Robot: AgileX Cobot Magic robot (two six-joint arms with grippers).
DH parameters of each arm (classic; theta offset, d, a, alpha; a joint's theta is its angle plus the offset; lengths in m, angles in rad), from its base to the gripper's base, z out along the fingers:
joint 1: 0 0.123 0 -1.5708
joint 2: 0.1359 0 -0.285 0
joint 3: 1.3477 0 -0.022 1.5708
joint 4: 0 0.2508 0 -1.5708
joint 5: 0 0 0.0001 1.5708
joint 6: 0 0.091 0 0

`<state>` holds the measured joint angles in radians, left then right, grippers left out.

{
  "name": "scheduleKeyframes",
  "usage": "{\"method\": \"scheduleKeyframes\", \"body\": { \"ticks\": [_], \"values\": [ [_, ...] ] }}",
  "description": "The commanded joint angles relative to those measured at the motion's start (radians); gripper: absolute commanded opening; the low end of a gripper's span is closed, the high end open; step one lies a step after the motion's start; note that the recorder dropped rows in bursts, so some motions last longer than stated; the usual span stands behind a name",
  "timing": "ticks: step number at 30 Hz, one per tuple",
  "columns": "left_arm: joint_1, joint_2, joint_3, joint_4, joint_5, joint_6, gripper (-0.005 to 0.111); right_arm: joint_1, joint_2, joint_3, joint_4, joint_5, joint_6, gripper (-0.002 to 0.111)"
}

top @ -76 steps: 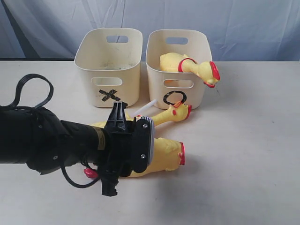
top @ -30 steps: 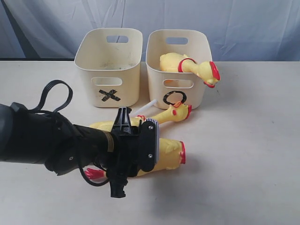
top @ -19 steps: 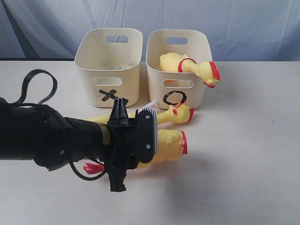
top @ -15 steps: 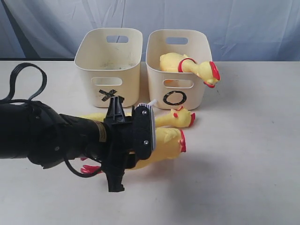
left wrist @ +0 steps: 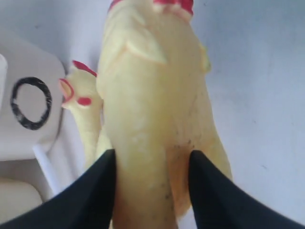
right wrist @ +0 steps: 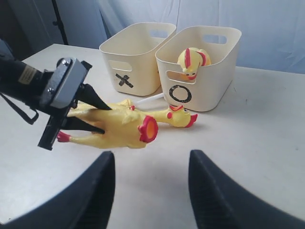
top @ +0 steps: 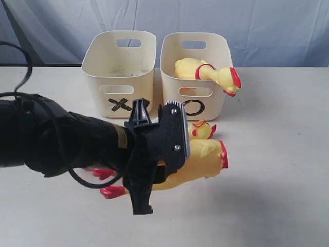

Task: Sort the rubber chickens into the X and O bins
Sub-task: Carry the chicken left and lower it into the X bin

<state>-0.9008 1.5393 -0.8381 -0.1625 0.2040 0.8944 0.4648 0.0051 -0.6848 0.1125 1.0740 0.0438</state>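
My left gripper (top: 168, 163) (left wrist: 151, 160) is shut on the body of a headless yellow rubber chicken (top: 206, 157) (right wrist: 125, 128) and holds it off the table, red neck end pointing right, red feet trailing left. A second chicken with a head (top: 201, 129) (right wrist: 178, 117) lies on the table in front of the O bin (top: 215, 105) (right wrist: 217, 81). Another chicken (top: 205, 71) (right wrist: 190, 61) hangs over the O bin's rim. The X bin (top: 97, 98) (right wrist: 143, 78) stands to its left. My right gripper (right wrist: 151, 160) is open over bare table, nearer the camera than the chickens.
A white stick (right wrist: 152, 99) (left wrist: 45, 164) lies on the table between the bins and the chickens. A blue-grey curtain (top: 267, 25) hangs behind the bins. The left arm's black cable (top: 15, 67) loops up at the left.
My left gripper has closed on the headless chicken, lifted it off the table and carried it right. The chicken with a head shifted a little.
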Motion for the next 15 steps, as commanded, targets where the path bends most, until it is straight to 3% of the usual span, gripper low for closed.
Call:
{"method": "scheduleKeyframes", "body": {
  "ticks": [1, 9, 15],
  "values": [
    [0.027, -0.049, -0.060, -0.011, -0.015, -0.006, 0.000, -0.004, -0.005, 0.004, -0.003, -0.009, -0.005, 0.046],
    [0.182, -0.053, -0.152, -0.001, -0.014, -0.079, 0.000, -0.004, -0.005, 0.004, -0.003, -0.009, -0.005, 0.046],
    [0.350, -0.053, -0.223, -0.001, -0.039, -0.113, 0.000, -0.004, -0.005, 0.004, -0.003, -0.009, -0.005, 0.046]
  ]
}}
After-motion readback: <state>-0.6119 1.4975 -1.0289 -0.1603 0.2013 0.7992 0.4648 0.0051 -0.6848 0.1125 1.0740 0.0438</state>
